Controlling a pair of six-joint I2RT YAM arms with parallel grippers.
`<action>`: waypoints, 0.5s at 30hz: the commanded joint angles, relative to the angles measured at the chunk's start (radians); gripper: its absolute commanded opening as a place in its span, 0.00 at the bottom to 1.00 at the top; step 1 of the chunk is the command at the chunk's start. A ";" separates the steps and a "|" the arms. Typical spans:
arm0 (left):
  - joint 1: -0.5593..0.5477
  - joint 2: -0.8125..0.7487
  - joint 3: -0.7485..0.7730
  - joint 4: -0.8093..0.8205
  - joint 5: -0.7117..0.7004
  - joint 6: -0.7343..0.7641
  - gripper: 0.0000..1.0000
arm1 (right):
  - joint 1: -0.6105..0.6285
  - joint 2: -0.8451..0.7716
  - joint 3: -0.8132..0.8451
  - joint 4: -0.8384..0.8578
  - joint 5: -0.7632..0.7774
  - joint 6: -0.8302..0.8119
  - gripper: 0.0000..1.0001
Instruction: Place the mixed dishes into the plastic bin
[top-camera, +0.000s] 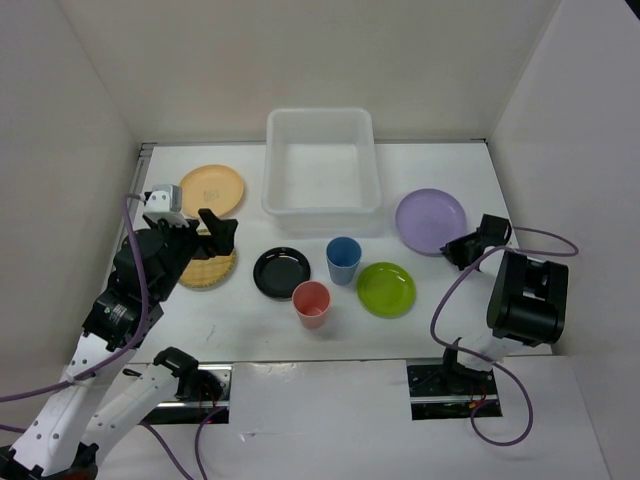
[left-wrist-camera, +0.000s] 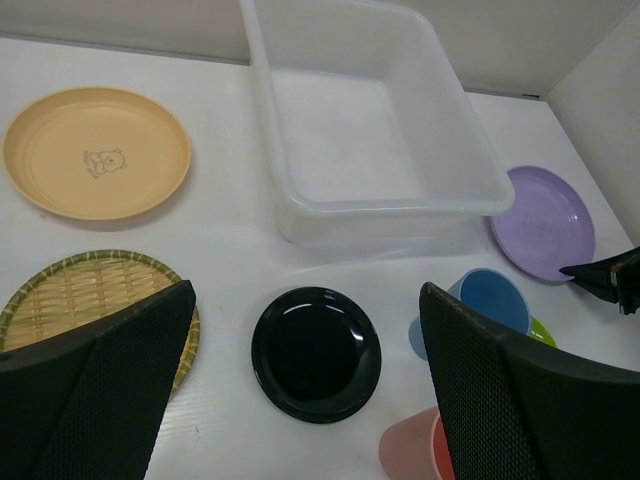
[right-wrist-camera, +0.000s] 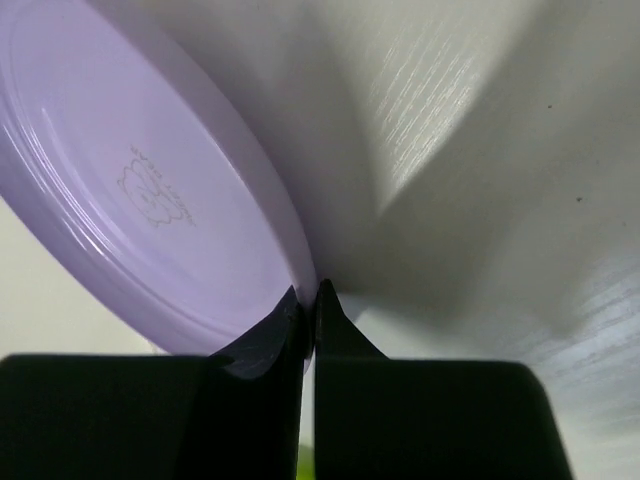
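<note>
None of the dishes is in the white see-through plastic bin (top-camera: 320, 208) yet. It sits in the middle of the far edge of the white table (top-camera: 250, 320), with nothing inside. So I think all seven dishes are left to do.

The round pale orange plate (top-camera: 212, 189) lies near the far left corner. The round woven tan plate (top-camera: 207, 272) is by the left edge, a bit nearer to me. My left gripper (left-wrist-camera: 305, 290) hangs above it with its fingers spread wide, holding nothing.

The shiny black plate (top-camera: 281, 272), the blue plastic cup (top-camera: 343, 258), the pink plastic cup (top-camera: 311, 303) and the round lime green plate (top-camera: 386, 288) bunch together in the middle, nearer than the bin. Both cups stand upright.

The round lavender plate (top-camera: 430, 220) lies toward the right edge. My right gripper (right-wrist-camera: 308, 305) has its fingers pressed together on that plate's rim, and they look to be pinching it. I think this one goes in first.

The pale orange plate has a little drawing like a bear. The lavender plate has a faint drawing too. I see no words I can read
</note>
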 joint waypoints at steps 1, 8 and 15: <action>0.007 -0.014 0.028 0.016 -0.011 -0.002 0.99 | -0.005 -0.065 0.013 -0.013 0.024 0.000 0.00; 0.007 -0.036 0.028 0.016 -0.012 0.007 0.99 | -0.005 -0.372 0.118 -0.190 0.062 0.010 0.00; 0.007 -0.027 0.019 0.016 0.007 0.007 0.99 | 0.122 -0.429 0.305 -0.166 -0.023 -0.067 0.00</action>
